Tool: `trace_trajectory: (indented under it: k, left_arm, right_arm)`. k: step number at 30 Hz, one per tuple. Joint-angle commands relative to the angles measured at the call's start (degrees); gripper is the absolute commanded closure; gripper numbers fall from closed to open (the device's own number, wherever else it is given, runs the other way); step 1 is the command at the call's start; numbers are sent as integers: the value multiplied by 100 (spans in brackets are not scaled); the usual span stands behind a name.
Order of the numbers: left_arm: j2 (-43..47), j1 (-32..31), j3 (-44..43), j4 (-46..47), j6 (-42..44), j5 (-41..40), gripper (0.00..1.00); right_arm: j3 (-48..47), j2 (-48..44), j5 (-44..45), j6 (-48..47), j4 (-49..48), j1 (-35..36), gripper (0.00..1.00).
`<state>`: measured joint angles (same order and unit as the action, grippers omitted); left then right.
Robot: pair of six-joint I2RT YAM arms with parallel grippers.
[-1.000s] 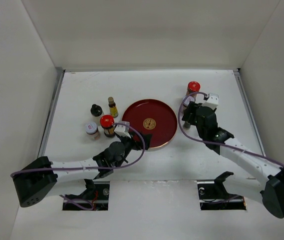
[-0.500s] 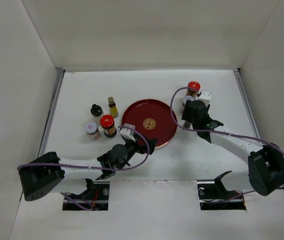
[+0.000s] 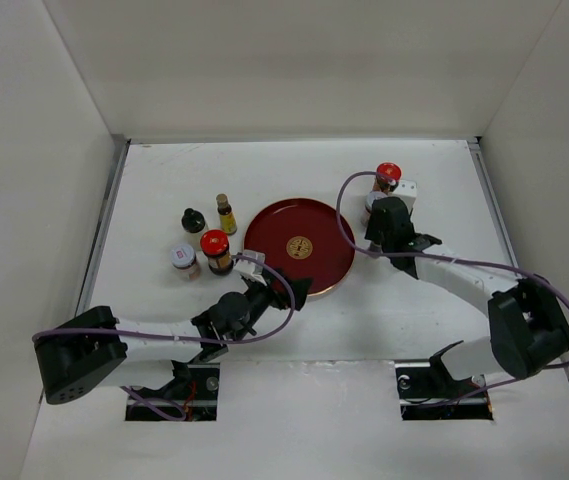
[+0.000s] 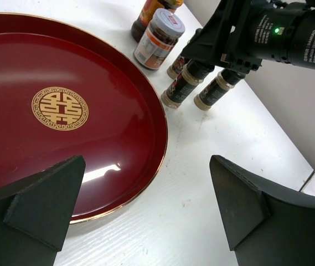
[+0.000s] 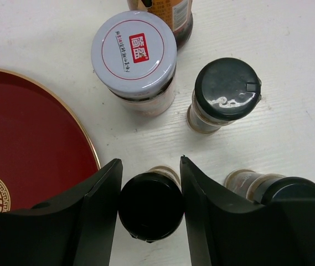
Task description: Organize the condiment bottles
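Nearest the arm bases, the left end effector (image 4: 146,177) hangs over the near rim of the round red tray (image 4: 63,111). Its fingers are spread wide, with only the tray edge and bare counter (image 4: 201,183) between them. Left of the tray, all upright, the left-hand white-lidded jar (image 3: 183,259) and left-hand red-capped jar (image 3: 214,248) stand side by side. Behind them are a round black-capped bottle (image 3: 193,219) and the slim yellow bottle (image 3: 225,213), their labels too small to read. Right of the tray, the top view hides most of a second cluster under the right arm. The right end effector (image 5: 150,177) straddles the cap of the middle black-capped bottle (image 5: 150,206), and its finger edges meet the cap's outline. Whether they press on it or only flank it cannot be told. Just beside it, a third black-capped bottle (image 5: 282,191) is half hidden behind the right finger (image 5: 207,216). Farther on stand a flip-top black-capped bottle (image 5: 226,88) and the right-hand white-lidded jar (image 5: 134,52), which is just off the tray's rim. Farthest is the right-hand red-capped jar (image 3: 388,175), which the wrist views cut off at the top.
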<state>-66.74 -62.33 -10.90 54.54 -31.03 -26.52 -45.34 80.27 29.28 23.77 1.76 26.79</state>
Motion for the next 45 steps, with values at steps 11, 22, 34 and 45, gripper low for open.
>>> trace_trajectory:
  k: [11, 22, 34, 45]
  left_arm:
    - [126, -38, 52, 496, -35, -63, 0]
    - [100, -29, 79, 522, -79, -55, 0]
    - [65, -38, 70, 522, -123, -28, 0]
    - [-41, -21, 35, 522, -167, 16, 0]
  right_arm:
    - [-993, -821, 17, -145, 334, 427, 64]
    - [-2662, 1393, -387, -188, -360, 911, 65]
    - [-3912, 3152, -344, -250, -369, 1035, 64]
    - [-3552, 2846, -335, -232, -492, 1114, 26]
